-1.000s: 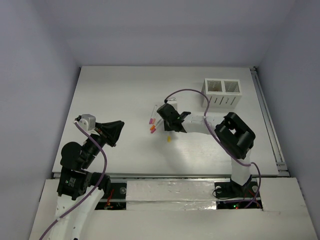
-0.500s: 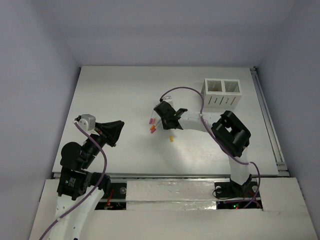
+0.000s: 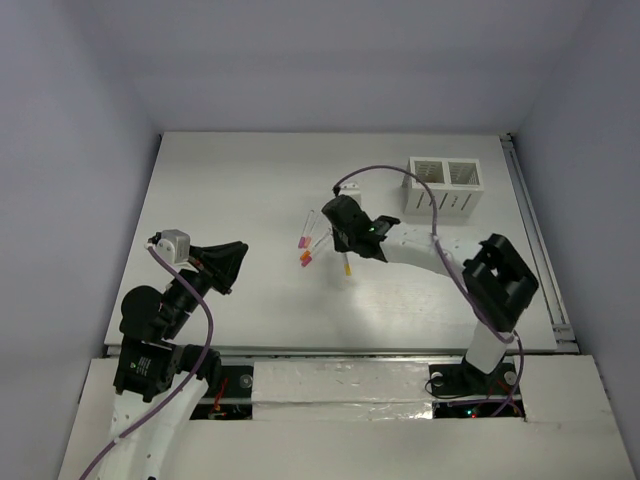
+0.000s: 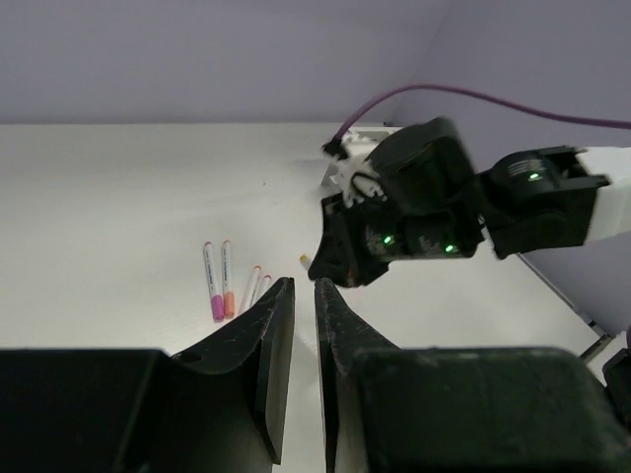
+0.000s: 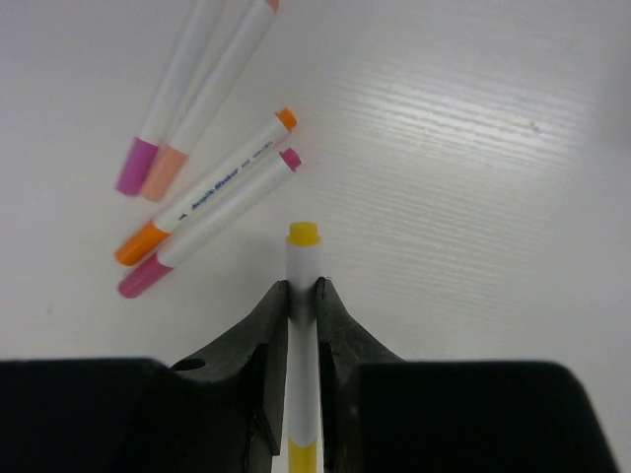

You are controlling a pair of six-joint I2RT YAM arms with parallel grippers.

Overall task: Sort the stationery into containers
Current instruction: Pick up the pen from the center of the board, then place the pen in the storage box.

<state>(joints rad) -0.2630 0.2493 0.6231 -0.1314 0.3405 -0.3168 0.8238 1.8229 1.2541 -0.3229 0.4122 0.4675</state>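
The right end effector [image 5: 301,294] pinches the yellow-capped pen [image 5: 303,248] near the tabletop's middle, just beside the other pens [image 5: 212,207]. Lift it straight, clear of them, before heading for the white holder [image 3: 440,203] near the far right corner. The left end effector [image 4: 296,305], nearly pressed together, holds nothing.

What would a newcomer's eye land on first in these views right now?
The right gripper, near the middle of the table, is clamped on a yellow-capped pen. Four loose pens with pink and orange caps lie just to its left. The white two-compartment holder stands toward the table's far right.
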